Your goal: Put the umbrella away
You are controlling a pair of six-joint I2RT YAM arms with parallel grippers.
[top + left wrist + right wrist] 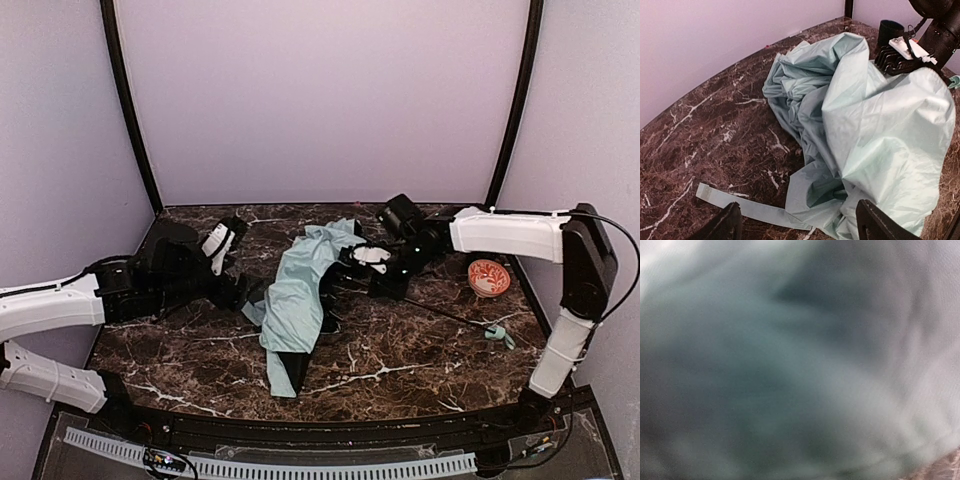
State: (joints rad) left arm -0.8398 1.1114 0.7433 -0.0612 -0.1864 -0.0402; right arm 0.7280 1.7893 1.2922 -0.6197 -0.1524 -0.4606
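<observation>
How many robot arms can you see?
2. The left arm reaches in from the table's left toward the umbrella; the right arm reaches in from the right, its end at the umbrella. None looks hidden.

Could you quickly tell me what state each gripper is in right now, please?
Left gripper: open, holding nothing.
Right gripper: against the umbrella fabric; cannot be told.
</observation>
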